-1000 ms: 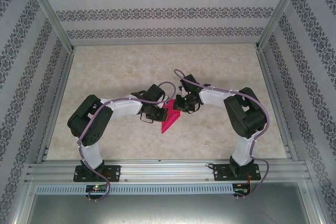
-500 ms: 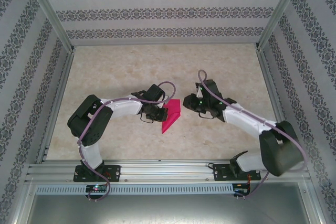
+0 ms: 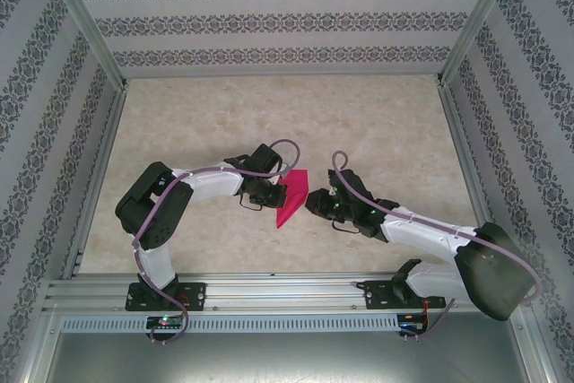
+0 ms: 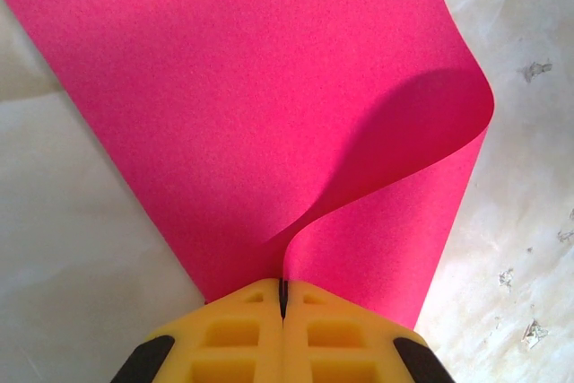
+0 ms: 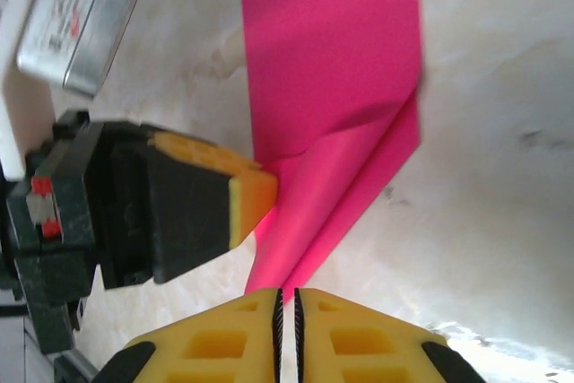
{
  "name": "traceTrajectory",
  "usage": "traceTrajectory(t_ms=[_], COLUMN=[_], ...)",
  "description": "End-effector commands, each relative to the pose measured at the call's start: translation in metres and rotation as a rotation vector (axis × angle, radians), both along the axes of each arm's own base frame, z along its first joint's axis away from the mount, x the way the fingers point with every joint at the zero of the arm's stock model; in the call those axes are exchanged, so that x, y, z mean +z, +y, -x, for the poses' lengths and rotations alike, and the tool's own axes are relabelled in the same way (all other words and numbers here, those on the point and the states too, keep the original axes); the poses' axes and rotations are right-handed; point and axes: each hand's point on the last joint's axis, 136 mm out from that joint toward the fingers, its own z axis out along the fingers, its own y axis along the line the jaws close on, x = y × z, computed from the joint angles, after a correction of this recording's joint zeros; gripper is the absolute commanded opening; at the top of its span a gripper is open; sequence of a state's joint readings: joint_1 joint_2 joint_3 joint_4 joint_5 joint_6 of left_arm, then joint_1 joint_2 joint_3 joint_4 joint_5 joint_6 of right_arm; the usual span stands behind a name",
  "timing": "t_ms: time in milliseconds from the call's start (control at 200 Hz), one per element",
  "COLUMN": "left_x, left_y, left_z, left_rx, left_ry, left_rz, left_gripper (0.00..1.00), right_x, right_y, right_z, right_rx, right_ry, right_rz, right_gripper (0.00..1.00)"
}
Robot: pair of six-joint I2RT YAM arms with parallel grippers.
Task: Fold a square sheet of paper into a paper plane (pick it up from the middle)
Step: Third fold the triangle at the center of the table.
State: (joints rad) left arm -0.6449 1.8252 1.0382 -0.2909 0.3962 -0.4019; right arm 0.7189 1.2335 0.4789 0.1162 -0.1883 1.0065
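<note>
Right arm swung back beside your pink paper.
Marbled desk, patterned walls; left jaws pinch paper, right jaws nearly shut.

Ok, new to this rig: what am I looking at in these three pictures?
Two robot arms are bolted to a table's near edge. The wide picture looks down from above and behind them. The two close-ups come from a camera on each wrist, so the yellow pads at the bottom belong to that arm's claw. Between the arms is a pink sheet of paper, curled over on itself. The left claw is shut on one edge. The right claw is nearly closed beside the paper; whether it pinches it, I can't tell.
</note>
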Motion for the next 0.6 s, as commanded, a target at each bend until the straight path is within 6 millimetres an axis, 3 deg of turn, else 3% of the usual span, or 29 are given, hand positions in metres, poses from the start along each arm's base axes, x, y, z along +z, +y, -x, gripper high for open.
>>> traceTrajectory(t_ms=[0,345,595], left_x=[-0.010,-0.011,-0.011], left_y=[0.006,0.008,0.003], left_z=[0.000,0.001,0.003], left_rx=[0.020,0.020,-0.001], left_ry=[0.035,0.038,0.053], left_rz=[-0.014,-0.020,0.000], left_gripper=[0.00,0.00,0.00], right_x=[0.002,-0.018,-0.029], right_y=[0.017,0.074,0.088], right_z=[0.000,0.014,0.017], right_rx=[-0.013,0.108,0.141], right_ry=[-0.014,0.055,0.104], right_rz=[-0.031,-0.100,-0.117], right_gripper=[0.14,0.09,0.07])
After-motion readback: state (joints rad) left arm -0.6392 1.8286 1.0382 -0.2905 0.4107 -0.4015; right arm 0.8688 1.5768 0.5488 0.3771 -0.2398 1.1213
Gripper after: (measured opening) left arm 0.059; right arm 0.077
